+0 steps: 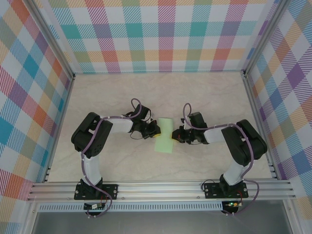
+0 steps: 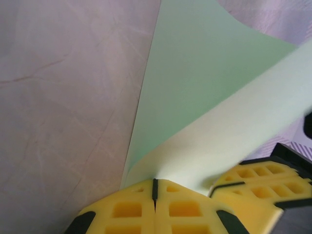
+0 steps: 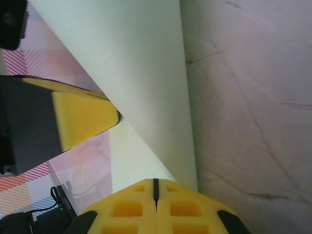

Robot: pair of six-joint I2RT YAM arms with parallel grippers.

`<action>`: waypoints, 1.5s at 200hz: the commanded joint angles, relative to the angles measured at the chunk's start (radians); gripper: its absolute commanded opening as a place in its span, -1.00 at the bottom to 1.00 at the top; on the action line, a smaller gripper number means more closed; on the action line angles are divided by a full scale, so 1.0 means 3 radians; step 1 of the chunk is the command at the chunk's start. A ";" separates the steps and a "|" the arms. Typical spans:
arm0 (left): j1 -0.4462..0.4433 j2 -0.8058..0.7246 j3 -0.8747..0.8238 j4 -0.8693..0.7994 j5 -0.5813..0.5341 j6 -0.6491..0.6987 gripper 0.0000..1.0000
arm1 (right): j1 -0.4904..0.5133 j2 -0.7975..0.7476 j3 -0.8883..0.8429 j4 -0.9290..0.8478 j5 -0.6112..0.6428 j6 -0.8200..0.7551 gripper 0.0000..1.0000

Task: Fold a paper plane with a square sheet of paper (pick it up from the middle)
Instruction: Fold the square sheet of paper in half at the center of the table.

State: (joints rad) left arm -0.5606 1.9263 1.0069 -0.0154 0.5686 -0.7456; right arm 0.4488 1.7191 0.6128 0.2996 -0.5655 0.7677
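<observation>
We count one square sheet of paper (image 1: 165, 137) and two arms. The left gripper (image 1: 152, 129) is pressed together on the sheet's left edge (the pale green paper curls upward there). The sheet sits mid-tabletop (image 1: 112, 97), between both grippers. The right gripper (image 1: 177, 135) likewise pinches the opposite edge.

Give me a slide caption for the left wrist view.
Left gripper shut on the square sheet of paper, which curls up above the table.
</observation>
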 commanded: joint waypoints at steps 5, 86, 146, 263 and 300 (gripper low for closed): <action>-0.0044 0.0339 -0.0165 -0.0405 -0.0325 0.0050 -1.00 | -0.0018 0.0140 0.0020 0.0084 -0.0025 -0.0125 -0.95; -0.0044 0.0335 -0.0176 -0.0459 -0.0381 0.0071 -1.00 | -0.0037 -0.0046 0.0236 -0.0082 -0.0128 -0.0153 -0.93; -0.0044 0.0339 -0.0196 -0.0501 -0.0423 0.0092 -1.00 | -0.0149 0.0215 0.0434 -0.0154 -0.0133 -0.0257 -0.94; -0.0044 0.0349 -0.0161 -0.0578 -0.0464 0.0135 -1.00 | -0.0228 0.0257 0.0576 -0.0239 -0.0159 -0.0227 -0.95; -0.0044 0.0353 -0.0161 -0.0572 -0.0464 0.0133 -1.00 | -0.0278 0.0409 0.0690 -0.0272 -0.0175 -0.0252 -0.94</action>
State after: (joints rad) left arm -0.5606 1.9270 1.0073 -0.0196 0.5678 -0.7238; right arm 0.3801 1.8244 0.7837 0.2340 -0.6071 0.7170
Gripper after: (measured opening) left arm 0.045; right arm 0.042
